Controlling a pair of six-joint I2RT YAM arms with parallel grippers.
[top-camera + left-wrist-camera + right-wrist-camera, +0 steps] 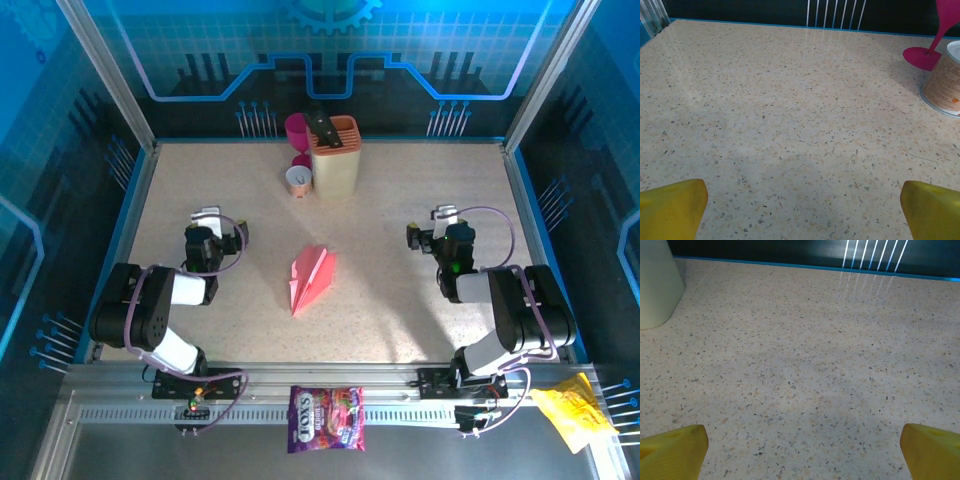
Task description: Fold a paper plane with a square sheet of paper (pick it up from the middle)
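Folding looks finished: the paper plane (311,278) lies creased and pointed at the middle of the bench (400,190), nose toward the near edge, touched by nothing. Both the left gripper (802,210) and the right gripper (802,450) are released, jaws wide over bare surface, well apart from it toward the left and right edges. Little seems left to do; any further move would mean reaching inward to its middle
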